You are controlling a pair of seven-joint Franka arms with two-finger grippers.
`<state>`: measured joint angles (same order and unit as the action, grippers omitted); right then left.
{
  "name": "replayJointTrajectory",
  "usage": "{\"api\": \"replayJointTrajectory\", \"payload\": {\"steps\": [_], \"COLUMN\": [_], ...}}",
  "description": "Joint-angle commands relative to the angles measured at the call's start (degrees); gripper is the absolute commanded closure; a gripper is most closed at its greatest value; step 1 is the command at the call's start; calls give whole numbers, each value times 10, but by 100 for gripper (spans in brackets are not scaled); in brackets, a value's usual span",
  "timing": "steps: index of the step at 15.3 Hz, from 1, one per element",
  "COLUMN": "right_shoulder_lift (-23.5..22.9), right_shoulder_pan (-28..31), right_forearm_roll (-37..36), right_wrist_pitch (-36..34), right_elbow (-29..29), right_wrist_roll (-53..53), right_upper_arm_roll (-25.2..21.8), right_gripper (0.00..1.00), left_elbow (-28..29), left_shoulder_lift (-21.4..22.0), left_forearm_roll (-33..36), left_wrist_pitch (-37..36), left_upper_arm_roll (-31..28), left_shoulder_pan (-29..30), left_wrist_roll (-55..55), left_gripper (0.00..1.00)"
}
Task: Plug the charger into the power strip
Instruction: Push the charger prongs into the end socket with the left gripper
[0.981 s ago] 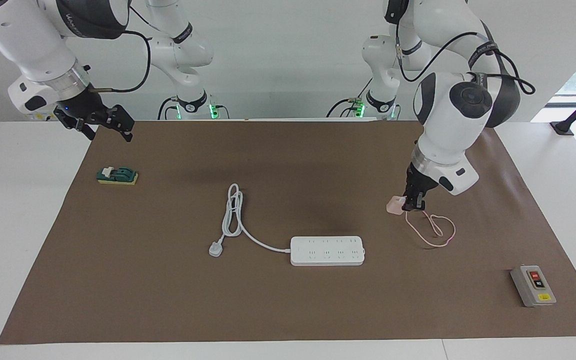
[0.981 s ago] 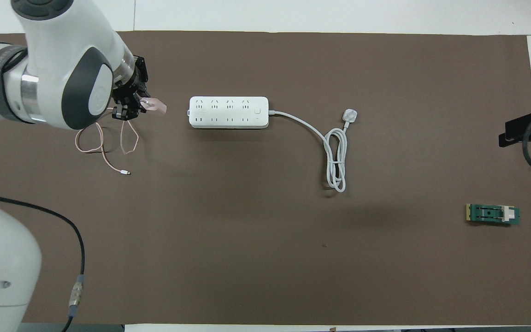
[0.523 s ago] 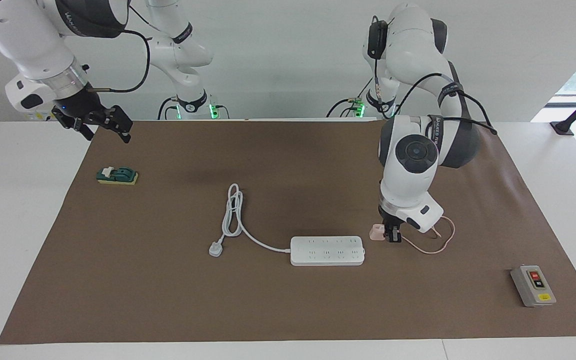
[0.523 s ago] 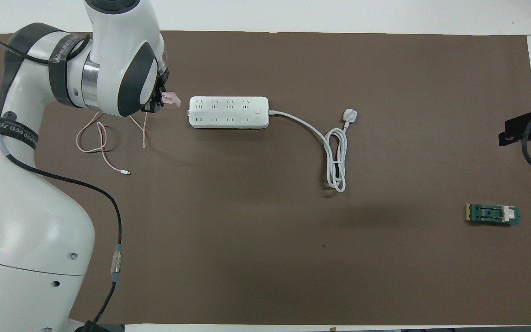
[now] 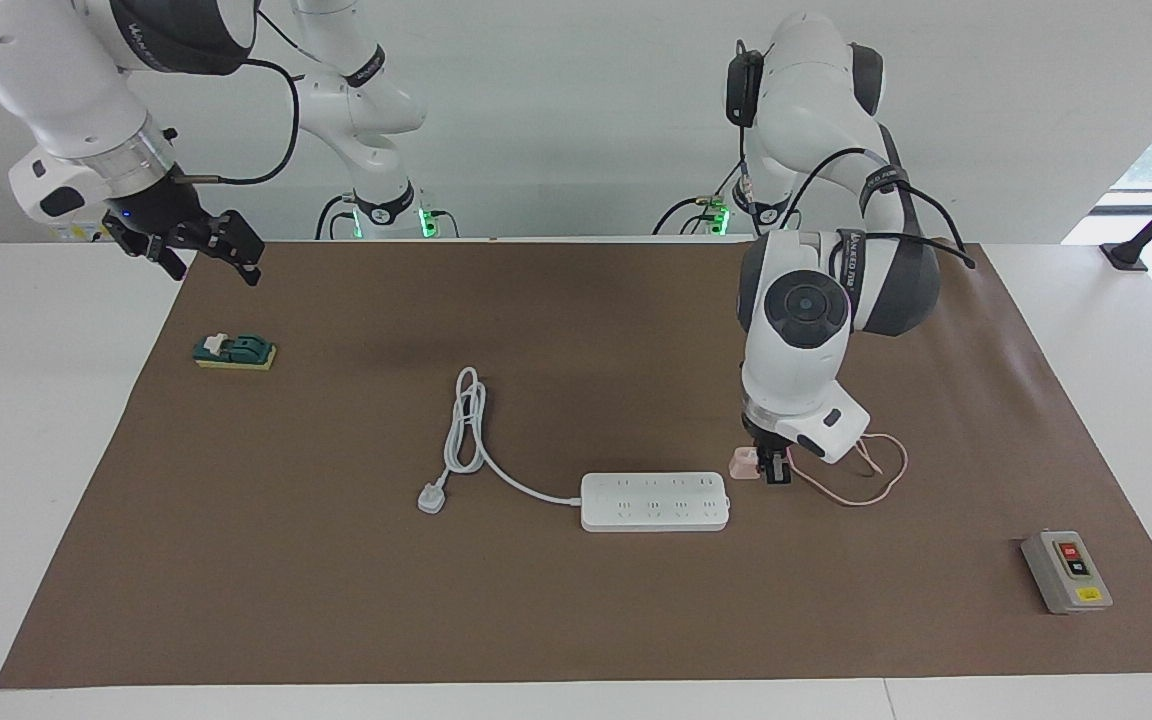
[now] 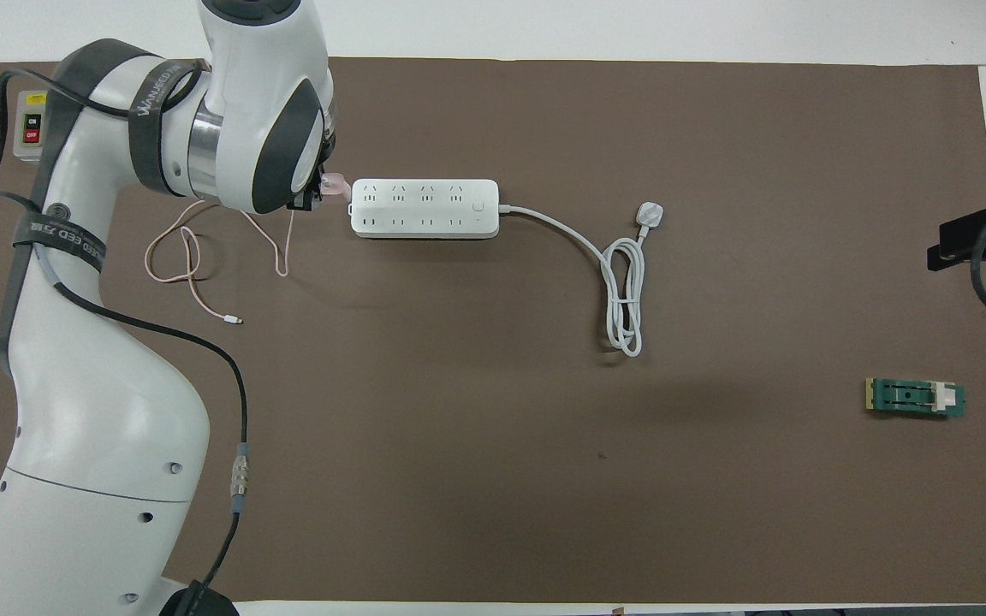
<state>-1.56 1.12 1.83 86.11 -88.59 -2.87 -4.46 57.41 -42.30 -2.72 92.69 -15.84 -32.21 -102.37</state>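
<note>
My left gripper (image 5: pixel 772 470) is shut on the charger (image 5: pixel 742 464), a small pale pink cube (image 6: pixel 336 184) held well above the mat. It hangs beside the power strip's (image 5: pixel 654 501) end that faces the left arm's end of the table. The charger's thin pink cable (image 5: pixel 861 470) trails in loops on the mat, and its small white connector (image 6: pixel 234 321) lies nearer the robots. The power strip (image 6: pixel 424 208) lies flat in the middle of the mat, sockets up. My right gripper (image 5: pixel 204 243) waits open, raised over the mat's corner by the right arm's base.
The strip's thick white cord (image 5: pixel 471 430) coils toward the right arm's end and stops at a white three-pin plug (image 5: pixel 432 497). A green switch block (image 5: pixel 234 351) sits near the right gripper. A grey box with red and black buttons (image 5: pixel 1066 571) stands at the left arm's end.
My left arm has carried the charger across the mat toward the power strip, down to its end. The cable has dragged along. The right arm has stayed put.
</note>
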Motion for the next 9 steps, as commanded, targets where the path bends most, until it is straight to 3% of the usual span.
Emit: {"api": "replayJointTrajectory", "payload": {"steps": [1,5,9], "right_shoulder_lift": [7,7,7], "right_shoulder_pan": [6,5,6], "right_forearm_roll": [-11,-11,-11], "right_wrist_pitch": [2,2,2], "right_elbow": [-5,-5,-5], "right_wrist_roll": [-6,-6,-6], "right_upper_arm_roll": [8,7,8], "right_gripper": [0,0,0], "left_elbow": [-29,-13,64], "left_shoulder_lift": [-17,-8,23], "left_forearm_roll": [-13,-16,-16], "left_wrist_pitch": [-13,2,67], "left_upper_arm_roll": [-13,-9,-10], "left_shoulder_pan": [-8,-11,-29], "left_wrist_roll": [-9,-9,-10], "left_gripper": [100,100,100]}}
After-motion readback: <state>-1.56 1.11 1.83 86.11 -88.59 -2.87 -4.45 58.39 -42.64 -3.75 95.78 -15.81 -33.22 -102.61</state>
